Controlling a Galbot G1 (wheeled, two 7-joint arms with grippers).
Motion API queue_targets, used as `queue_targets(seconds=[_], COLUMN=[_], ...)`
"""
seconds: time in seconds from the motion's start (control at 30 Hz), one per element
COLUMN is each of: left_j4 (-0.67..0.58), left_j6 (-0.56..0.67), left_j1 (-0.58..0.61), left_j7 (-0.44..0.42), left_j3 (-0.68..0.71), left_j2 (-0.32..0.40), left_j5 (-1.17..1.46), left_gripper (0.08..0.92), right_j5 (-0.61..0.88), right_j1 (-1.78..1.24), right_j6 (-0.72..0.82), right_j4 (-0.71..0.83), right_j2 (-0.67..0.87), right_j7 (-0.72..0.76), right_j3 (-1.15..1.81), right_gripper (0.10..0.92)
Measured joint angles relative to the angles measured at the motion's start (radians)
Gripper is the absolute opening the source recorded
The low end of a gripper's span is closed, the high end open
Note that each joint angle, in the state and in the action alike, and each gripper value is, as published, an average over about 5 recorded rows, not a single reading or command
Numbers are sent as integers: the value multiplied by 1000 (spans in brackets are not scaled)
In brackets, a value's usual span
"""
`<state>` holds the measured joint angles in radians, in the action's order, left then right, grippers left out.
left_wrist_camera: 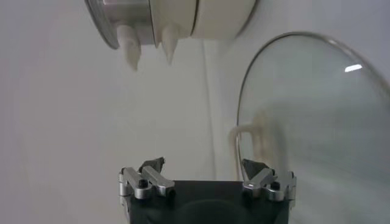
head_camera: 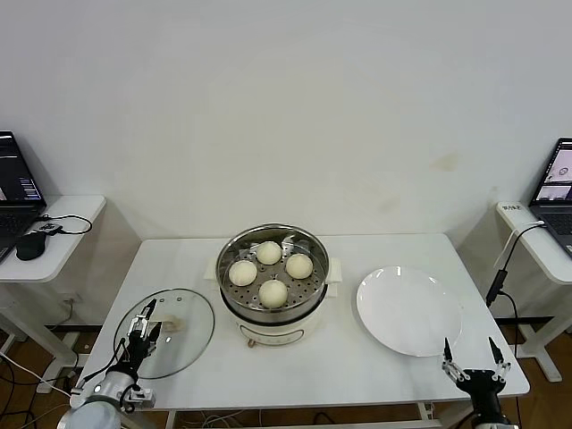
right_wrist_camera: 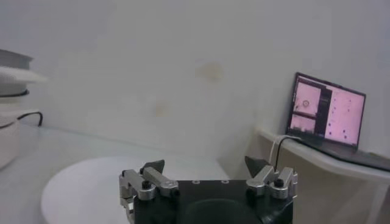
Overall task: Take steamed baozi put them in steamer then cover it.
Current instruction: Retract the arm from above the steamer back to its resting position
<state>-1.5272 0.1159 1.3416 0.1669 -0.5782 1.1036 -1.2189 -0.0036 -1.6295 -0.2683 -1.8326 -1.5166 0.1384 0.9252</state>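
Observation:
Several cream-white steamed baozi [head_camera: 269,252] lie on the perforated tray inside the steel steamer [head_camera: 232,304] at the table's middle. The steamer has nothing over it. The cover [head_camera: 183,344], a clear glass lid with a cream handle, lies flat on the table to the steamer's left. My left gripper [head_camera: 147,326] hovers open over the cover's near left part, holding nothing. In the left wrist view the gripper [left_wrist_camera: 204,165] faces the cover [left_wrist_camera: 317,122] and the steamer's base [left_wrist_camera: 177,18]. My right gripper [head_camera: 471,349] stands open and empty at the table's front right corner.
An empty white plate [head_camera: 409,310] lies right of the steamer, just ahead of the right gripper [right_wrist_camera: 205,164]. Side tables with laptops [head_camera: 554,183] stand at both sides; a mouse [head_camera: 31,246] lies on the left one. A cable [head_camera: 500,268] hangs at the right.

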Motion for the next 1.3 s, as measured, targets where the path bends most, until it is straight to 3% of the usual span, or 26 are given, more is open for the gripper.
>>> queue_targets(seconds=[0.5, 0.97, 1.2, 1.3], left_j4=[78, 118, 92, 66], left_j6=[-2, 0, -8, -18], left_j1=[-82, -100, -82, -66], left_j7=[0, 14, 43, 56], left_j3=[26, 31, 9, -6], left_j2=[4, 9, 6, 1], left_j5=[-9, -3, -2, 0], left_gripper=[792, 394, 180, 128], right_j5=[-20, -23, -24, -25], right_j1=[-6, -6, -7, -7], right_j6=[4, 4, 4, 4], right_j4=[9, 12, 9, 8], right_j2=[-9, -8, -8, -8], right_j7=[5, 9, 9, 9], right_j3=[-13, -17, -22, -25], right_gripper=[823, 823, 823, 823])
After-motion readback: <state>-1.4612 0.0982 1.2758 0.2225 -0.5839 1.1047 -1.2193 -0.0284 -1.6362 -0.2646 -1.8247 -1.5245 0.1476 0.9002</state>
